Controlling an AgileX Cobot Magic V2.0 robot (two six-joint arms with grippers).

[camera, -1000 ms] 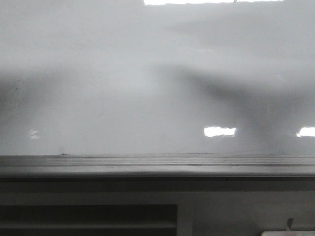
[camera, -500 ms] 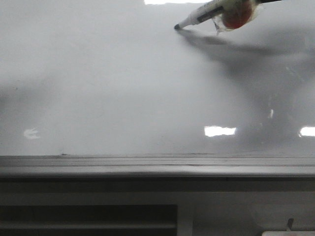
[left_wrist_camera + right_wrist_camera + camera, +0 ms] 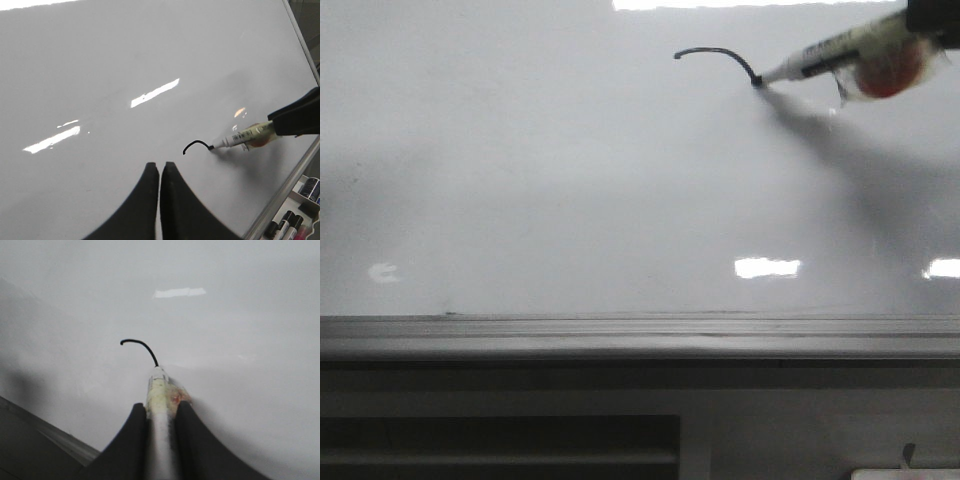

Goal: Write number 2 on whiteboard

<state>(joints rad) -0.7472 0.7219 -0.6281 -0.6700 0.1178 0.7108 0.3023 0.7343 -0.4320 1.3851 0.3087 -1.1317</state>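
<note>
Whiteboard (image 3: 520, 180) bears marker (image 3: 820, 55) tip; right jaws clamp it.

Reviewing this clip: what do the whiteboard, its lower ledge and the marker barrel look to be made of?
The whiteboard looks like glossy coated board, white-grey: it mirrors ceiling lights as sharp bright patches. The ledge looks like matte grey metal, probably aluminium, with long straight ridges. The marker barrel seems smooth white plastic with a printed label; the reddish, clear wrap on it looks like tape, though that is uncertain.

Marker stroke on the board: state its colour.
Black stroke, clearest in the front view.
</note>
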